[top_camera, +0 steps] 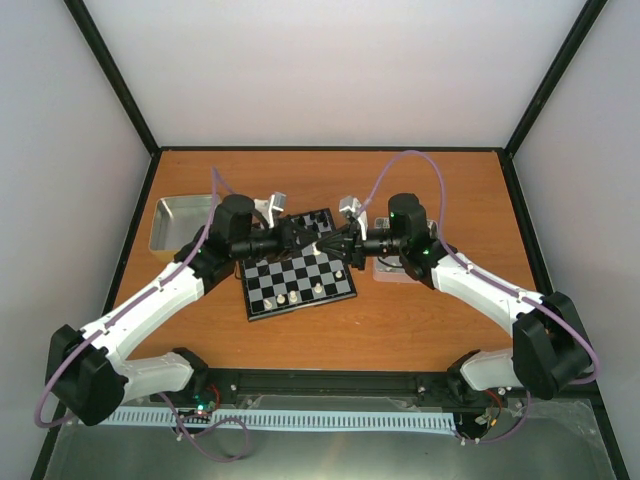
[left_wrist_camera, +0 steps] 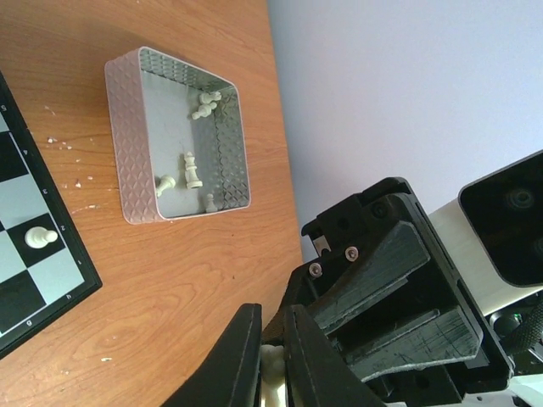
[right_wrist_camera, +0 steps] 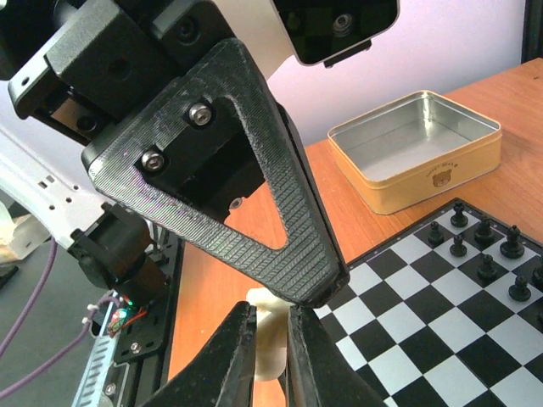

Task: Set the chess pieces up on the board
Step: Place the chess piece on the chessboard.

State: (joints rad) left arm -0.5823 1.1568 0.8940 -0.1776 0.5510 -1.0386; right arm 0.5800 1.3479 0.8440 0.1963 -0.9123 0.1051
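Wooden surface [top_camera: 400, 320], board [top_camera: 270, 276] in middle: only few cream chess pieces [top_camera: 293, 297] on near rows, but well along imo. White piece [right_wrist_camera: 265, 339] mid-air above board, left gripper [left_wrist_camera: 271, 326] and right gripper [right_wrist_camera: 270, 314] both clamped on it. Several more waiting in silver tray [left_wrist_camera: 127, 136].

Counter [top_camera: 420, 330]: orange-brown wood grain, flat, with a black frame along the far and side edges; it carries everything I work over.
Board [top_camera: 265, 280]: lies flat near the counter's middle, turned a little askew to the edges, its black border resting on the wood.
Tin [top_camera: 175, 225]: square metal, open side up, on my left toward the far corner, near the board but apart from it.
Tray [left_wrist_camera: 123, 144]: square with patterned metal walls, on my right near the board, partly under my right arm [top_camera: 480, 285].
Specks [left_wrist_camera: 53, 140]: pale crumbs scattered on the wood between board and tray.
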